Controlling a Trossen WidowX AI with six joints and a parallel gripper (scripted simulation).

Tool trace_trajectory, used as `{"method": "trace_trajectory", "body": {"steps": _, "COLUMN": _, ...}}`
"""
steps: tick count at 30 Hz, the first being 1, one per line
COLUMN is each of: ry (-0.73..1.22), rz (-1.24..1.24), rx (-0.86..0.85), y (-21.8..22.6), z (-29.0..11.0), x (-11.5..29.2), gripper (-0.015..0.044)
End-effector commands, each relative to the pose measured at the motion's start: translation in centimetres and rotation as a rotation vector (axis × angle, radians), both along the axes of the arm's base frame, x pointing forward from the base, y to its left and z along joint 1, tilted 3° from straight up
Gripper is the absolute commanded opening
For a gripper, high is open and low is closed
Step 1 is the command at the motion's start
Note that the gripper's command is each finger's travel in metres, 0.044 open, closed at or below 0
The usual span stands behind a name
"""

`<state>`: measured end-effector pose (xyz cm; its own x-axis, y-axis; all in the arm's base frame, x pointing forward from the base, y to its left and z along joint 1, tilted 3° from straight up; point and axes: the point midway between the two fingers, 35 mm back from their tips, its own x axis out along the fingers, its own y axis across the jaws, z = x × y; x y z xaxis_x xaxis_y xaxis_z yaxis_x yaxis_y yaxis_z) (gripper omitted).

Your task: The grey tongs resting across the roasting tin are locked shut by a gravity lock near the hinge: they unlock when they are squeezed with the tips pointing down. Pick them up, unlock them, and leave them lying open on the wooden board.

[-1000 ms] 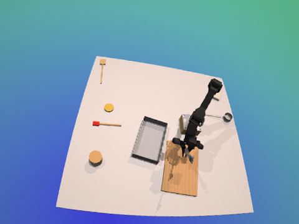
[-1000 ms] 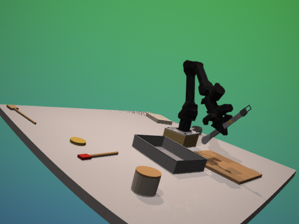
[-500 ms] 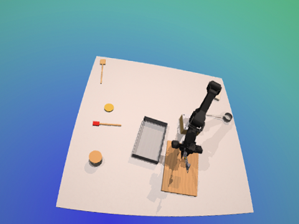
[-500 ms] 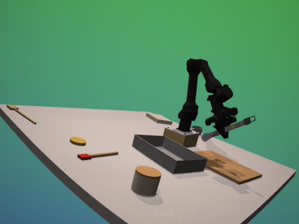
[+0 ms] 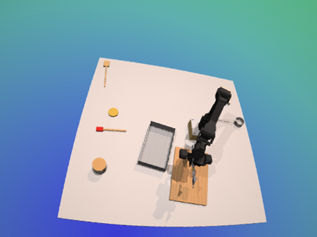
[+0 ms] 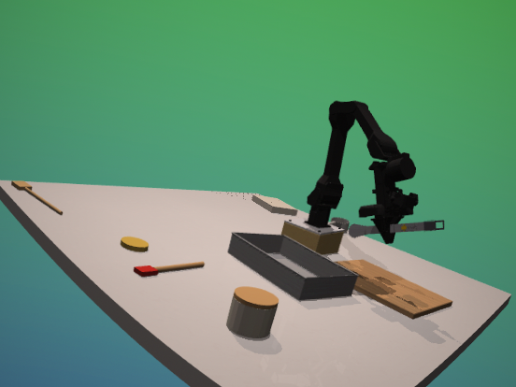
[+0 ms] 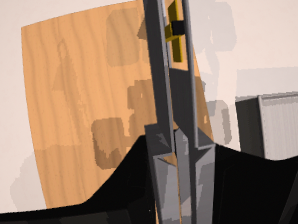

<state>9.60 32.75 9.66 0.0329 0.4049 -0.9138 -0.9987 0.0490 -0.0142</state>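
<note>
The grey tongs [image 5: 193,178] [image 6: 426,226] [image 7: 156,65] hang in the air above the wooden board [image 5: 182,197] [image 6: 422,306] [image 7: 40,100]. They lie nearly level, with the rounded tips towards the arm's base and the wire loop at the hinge end pointing away. My gripper [image 6: 388,230] [image 7: 159,139] points down and is shut on the tongs around mid-length. The two tong arms are close together with a narrow gap. The yellow lock piece [image 6: 404,228] [image 7: 177,50] with a black block shows between them near the hinge. The roasting tin [image 5: 163,127] [image 6: 327,289] [image 7: 247,125] stands beside the board.
A round pot with an orange lid [image 5: 99,164] [image 6: 256,297], a red-headed spatula [image 5: 99,129] [image 6: 146,270], a yellow disc [image 5: 113,112] [image 6: 135,243] and a wooden turner [image 5: 106,64] [image 6: 21,185] lie beyond the tin. A round strainer-like thing [image 5: 238,122] lies beside the arm's base.
</note>
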Motion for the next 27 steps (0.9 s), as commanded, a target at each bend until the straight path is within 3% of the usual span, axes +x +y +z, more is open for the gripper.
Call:
{"method": "trace_trajectory", "body": {"steps": 1, "ry": -0.007, "rz": -0.005, "rx": -0.037, "y": 0.46, "z": 0.45, "x": 0.08, "gripper": -0.015}}
{"method": "trace_trajectory", "body": {"steps": 27, "ry": -0.037, "rz": 0.012, "rx": -0.408, "y": 0.56, "z": -0.04, "x": -0.27, "gripper": -0.015}}
